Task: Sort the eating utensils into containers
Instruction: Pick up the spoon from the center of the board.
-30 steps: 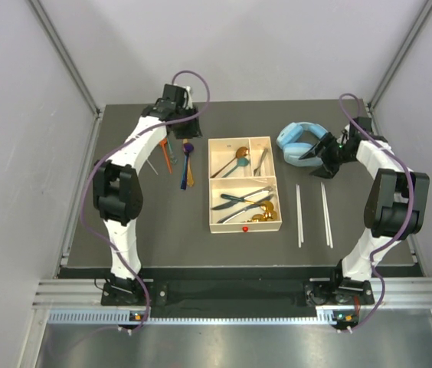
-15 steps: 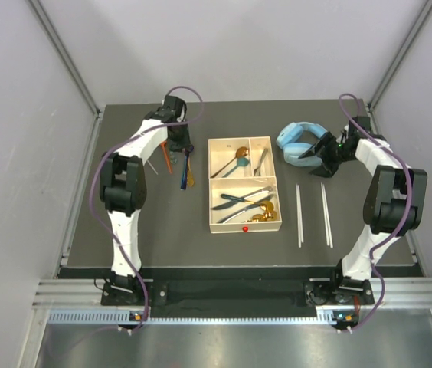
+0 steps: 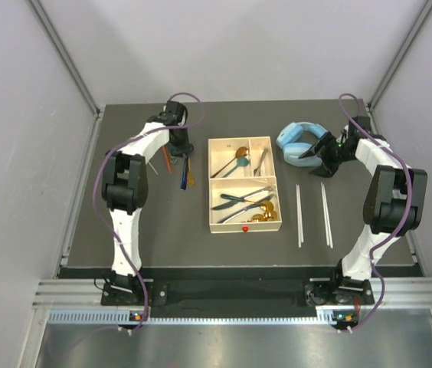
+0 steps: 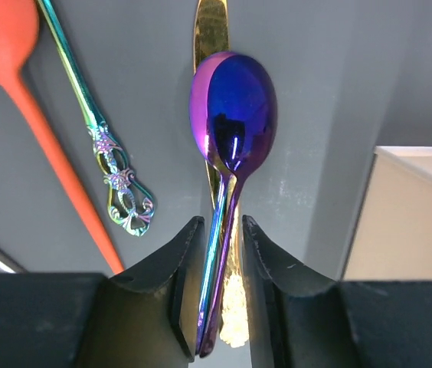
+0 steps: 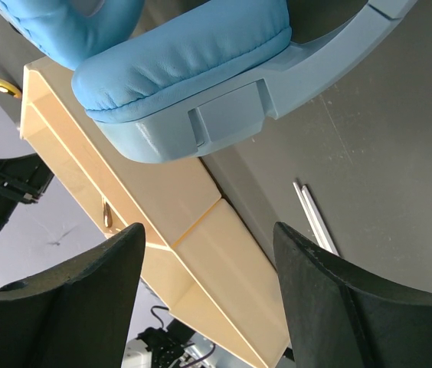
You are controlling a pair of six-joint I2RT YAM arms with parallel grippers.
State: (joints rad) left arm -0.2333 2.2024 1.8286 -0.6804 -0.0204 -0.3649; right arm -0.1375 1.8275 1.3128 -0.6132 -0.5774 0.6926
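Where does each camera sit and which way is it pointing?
Top external: above and behind the bases, looking down on the table; left arm and right arm show.
Left wrist: on the left arm, looking down past the left end effector at the purple spoon.
Right wrist: on the right arm, looking past the right end effector at the blue headphones.
Shared: the cream tray appears in all three.

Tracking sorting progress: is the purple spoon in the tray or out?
Out: the purple spoon lies on the table beside the cream tray, handle inside the left gripper.
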